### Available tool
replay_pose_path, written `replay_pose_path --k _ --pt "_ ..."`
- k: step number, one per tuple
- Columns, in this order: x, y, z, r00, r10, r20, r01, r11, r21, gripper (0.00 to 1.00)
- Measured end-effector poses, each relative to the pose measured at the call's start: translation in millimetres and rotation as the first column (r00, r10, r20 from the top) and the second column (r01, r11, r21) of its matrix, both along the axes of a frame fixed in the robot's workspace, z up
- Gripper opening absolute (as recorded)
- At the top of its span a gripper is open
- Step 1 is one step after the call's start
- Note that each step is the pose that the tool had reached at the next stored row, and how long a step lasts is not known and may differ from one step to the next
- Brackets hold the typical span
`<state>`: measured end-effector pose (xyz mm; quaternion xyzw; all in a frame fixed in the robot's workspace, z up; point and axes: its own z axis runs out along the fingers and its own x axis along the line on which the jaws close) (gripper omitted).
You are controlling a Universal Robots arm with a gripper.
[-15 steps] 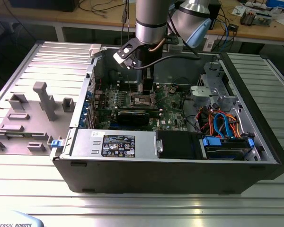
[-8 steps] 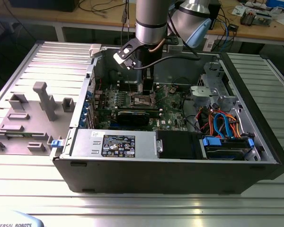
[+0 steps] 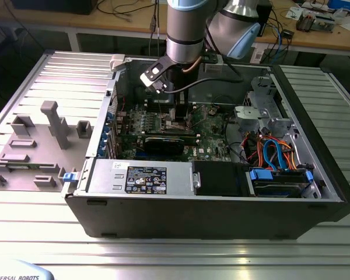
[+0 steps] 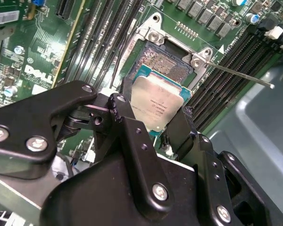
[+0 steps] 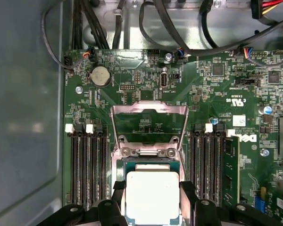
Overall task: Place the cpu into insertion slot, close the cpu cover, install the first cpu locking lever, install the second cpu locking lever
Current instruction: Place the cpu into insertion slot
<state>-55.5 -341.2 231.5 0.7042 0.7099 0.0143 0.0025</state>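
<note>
Pinching the cpu [image 4: 158, 103] by its edges, jaws poise it over the slot [image 4: 166, 66]. Its cover [image 5: 148, 123] stands raised — clearing entry.

Open tower case [image 3: 210, 219] lies on side atop ribbed metal table [image 3: 163, 256]. Exterior view: silver power supply [image 3: 140, 177] with black label sits along near wall, black graphics card [image 3: 163, 143] behind it. Orange and blue cables [image 3: 271, 153] bunch toward exterior view's right. Grey moulded fixtures [image 3: 55, 122] stand beside case on exterior view's left. First wrist view: coin battery [image 5: 100, 75], black memory slots [image 5: 85, 165], one green memory module [image 5: 231, 169] seated upright.
</note>
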Motion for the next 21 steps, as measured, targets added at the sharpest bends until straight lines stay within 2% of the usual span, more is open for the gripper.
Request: replay_pose_path --k 5,8,21 --pt "-1.8 1.1 -11.6 1.0 0.003 -0.0001 -0.003 1.0 0.0008 0.54" --pt "-2.2 2.2 -15.7 1.0 0.003 0.0 -0.003 1.0 0.0008 0.54" --pt "-5.0 3.7 -21.9 1.0 0.003 -0.0001 -0.003 1.0 0.0007 0.54"
